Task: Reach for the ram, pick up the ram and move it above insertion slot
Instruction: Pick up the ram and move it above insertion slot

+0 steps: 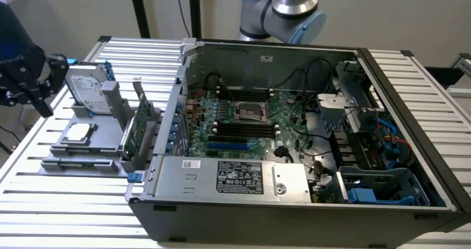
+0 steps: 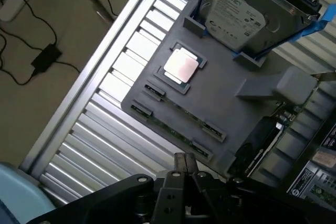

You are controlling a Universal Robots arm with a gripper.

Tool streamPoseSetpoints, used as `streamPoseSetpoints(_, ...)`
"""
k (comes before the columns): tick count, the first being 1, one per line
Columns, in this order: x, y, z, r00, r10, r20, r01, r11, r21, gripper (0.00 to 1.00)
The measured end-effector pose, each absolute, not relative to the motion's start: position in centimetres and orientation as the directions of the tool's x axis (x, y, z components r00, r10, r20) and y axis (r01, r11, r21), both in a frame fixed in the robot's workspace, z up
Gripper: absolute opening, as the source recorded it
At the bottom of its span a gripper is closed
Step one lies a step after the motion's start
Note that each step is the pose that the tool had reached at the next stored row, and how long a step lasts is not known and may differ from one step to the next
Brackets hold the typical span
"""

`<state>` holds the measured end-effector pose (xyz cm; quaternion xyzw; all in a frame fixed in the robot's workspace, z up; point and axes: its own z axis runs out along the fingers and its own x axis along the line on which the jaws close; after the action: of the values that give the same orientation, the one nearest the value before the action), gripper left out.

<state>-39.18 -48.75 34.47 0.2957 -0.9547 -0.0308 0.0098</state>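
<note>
The ram (image 2: 176, 133) is a thin green stick standing on edge in a clipped slot of the grey holder (image 2: 220, 103), near the holder's edge. In the wrist view my gripper (image 2: 184, 165) hovers above and short of that edge, fingers shut with nothing between them. In the exterior view the gripper (image 1: 43, 108) hangs at the far left, beside the grey holder (image 1: 103, 144) and apart from it. The black memory slots (image 1: 243, 129) lie in the middle of the motherboard inside the open computer case (image 1: 294, 205).
On the holder stand a silver hard drive in a blue frame (image 1: 87, 89), a square processor chip (image 1: 79, 132) and an upright green expansion card (image 1: 136, 130). The ribbed metal table (image 1: 66, 205) carries everything. Cables and a power adapter (image 2: 44, 59) lie on the floor.
</note>
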Motion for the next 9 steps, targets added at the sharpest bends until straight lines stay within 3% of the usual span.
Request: streamPoseSetpoints(9, -39.17, -48.75, 34.45, -0.722, -0.692, 0.000, -0.691, 0.720, 0.065, 0.11)
